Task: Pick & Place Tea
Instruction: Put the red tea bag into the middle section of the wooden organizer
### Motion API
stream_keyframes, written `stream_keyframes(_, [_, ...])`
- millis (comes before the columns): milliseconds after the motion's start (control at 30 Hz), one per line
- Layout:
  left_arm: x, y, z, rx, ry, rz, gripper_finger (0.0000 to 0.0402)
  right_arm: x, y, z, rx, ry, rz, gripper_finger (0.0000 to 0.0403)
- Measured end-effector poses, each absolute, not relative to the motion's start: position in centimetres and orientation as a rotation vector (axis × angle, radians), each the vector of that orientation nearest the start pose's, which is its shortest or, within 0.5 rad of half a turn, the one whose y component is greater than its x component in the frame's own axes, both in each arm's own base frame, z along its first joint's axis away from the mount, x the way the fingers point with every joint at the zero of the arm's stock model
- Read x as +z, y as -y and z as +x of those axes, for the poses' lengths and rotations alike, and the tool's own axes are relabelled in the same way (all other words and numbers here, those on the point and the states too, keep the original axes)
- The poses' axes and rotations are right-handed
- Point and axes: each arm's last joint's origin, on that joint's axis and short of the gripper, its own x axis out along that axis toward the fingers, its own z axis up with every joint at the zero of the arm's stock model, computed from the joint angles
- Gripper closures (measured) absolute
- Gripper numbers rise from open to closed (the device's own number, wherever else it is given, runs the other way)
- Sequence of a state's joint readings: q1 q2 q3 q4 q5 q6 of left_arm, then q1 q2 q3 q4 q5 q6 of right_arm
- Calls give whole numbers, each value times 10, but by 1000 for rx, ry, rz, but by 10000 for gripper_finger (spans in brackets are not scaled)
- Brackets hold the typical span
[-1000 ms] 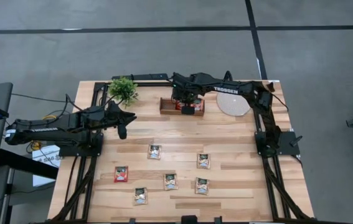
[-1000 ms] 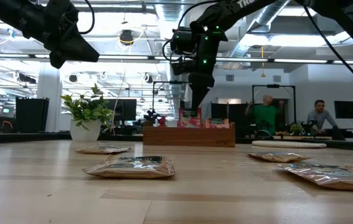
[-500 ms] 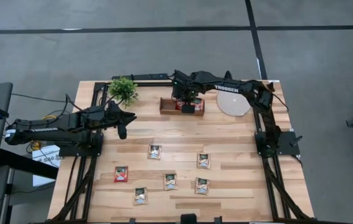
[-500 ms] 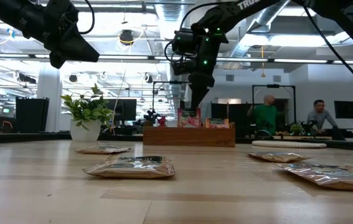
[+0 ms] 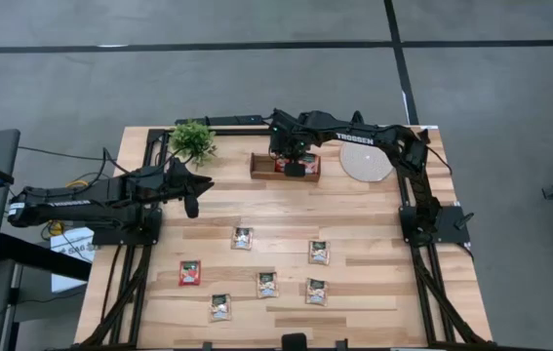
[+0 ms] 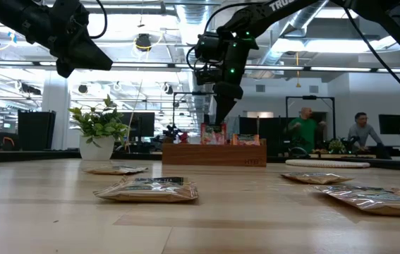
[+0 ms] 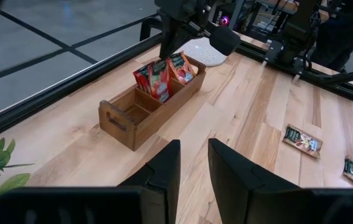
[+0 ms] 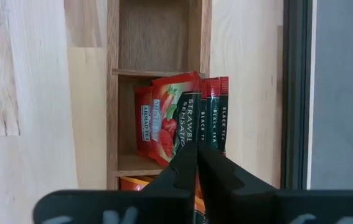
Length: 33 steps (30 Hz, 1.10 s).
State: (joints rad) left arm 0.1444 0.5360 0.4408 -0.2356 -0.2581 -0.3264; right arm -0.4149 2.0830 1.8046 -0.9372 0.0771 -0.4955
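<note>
My right gripper (image 5: 295, 168) (image 6: 221, 113) hangs over the brown wooden tray (image 5: 260, 168) (image 7: 129, 127) near the table's far edge. It is shut (image 8: 196, 160) over a middle compartment where red tea sachets (image 8: 167, 121) (image 7: 154, 78) stand on edge. Orange sachets (image 7: 182, 65) fill the compartment beside them. Several more sachets lie flat on the near half of the table, among them a pale one (image 5: 243, 237) and a red one (image 5: 190, 273). My left gripper (image 5: 191, 200) (image 7: 193, 163) waits open above the table's left side. My right gripper comes from above, fingers pointing down, and is shut at the upper edge of a red sachet with a dark band (image 8: 193, 127). The sachet stands upright among the others in the tray compartment. The fingers themselves hide the exact place of contact.
A small potted plant (image 5: 193, 141) (image 6: 99, 127) stands at the far left corner. A round pale disc (image 5: 365, 163) lies right of the tray. One tray compartment (image 8: 157, 31) holds nothing. Bare wood lies between the tray and the loose sachets. People show in the room behind.
My right gripper has edged slightly toward the table's far edge above the tray and stayed shut. The red sachet at its fingers has shifted slightly too, and the people behind have moved.
</note>
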Motion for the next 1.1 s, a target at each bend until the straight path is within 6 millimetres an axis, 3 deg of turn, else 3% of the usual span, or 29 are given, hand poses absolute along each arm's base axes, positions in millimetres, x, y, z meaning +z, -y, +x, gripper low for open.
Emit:
stream_keyframes(267, [244, -26, 131, 449, -265, -300, 328, 234, 178, 398, -122, -1268, -226, 333])
stream_keyframes(533, [244, -26, 131, 449, -264, -300, 328, 232, 170, 396, -167, -1307, -120, 330])
stream_keyframes(667, [244, -26, 131, 447, -261, -324, 328, 229, 149, 390, -46, -1416, -49, 333])
stream_keyframes(900, [243, -24, 132, 358, -269, -402, 328, 242, 100, 388, 243, -1412, 85, 341])
stream_keyframes(1100, [241, -18, 132, 179, -326, -517, 328, 260, 65, 384, 311, -1410, 65, 350])
